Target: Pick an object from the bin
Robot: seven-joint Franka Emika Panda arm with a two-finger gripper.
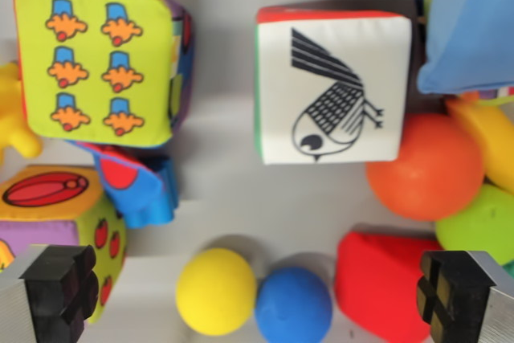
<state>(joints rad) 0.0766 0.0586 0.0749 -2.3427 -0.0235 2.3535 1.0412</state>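
Nearest your lens, the end effector (257, 299) shows as two black pads (60, 283) at 8 and 4 o'clock, spread wide with nothing between them but open air above the toys.

Working down in size: the lime cloth cube (96, 62) printed with six clowns fills 10 o'clock, lying flat-faced toward you. The white cloth cube (331, 86) with the black bird print sits just right of centre, near 1 o'clock, its bird's head toward 6 and the tail streaks toward 11. A blue fabric piece (470, 26) crowds 2 o'clock. The orange ball (430, 166) lies at 3 o'clock, touching the white cube's lower corner. A red soft wedge (381, 283) sits at 5 o'clock, a green ball (486, 226) at 4, and an orange-topped cube (60, 214) at 8.

Smallest, and best placed for you, are the yellow ball (215, 291) and the blue ball (293, 307), touching side by side at 6 o'clock on the pale bin floor (225, 158).

I judge the yellow ball light, spongy and slightly grippy. Being round, it has no long axis and points nowhere, so take it across its middle; watch the blue neighbour blocking one pad's side.
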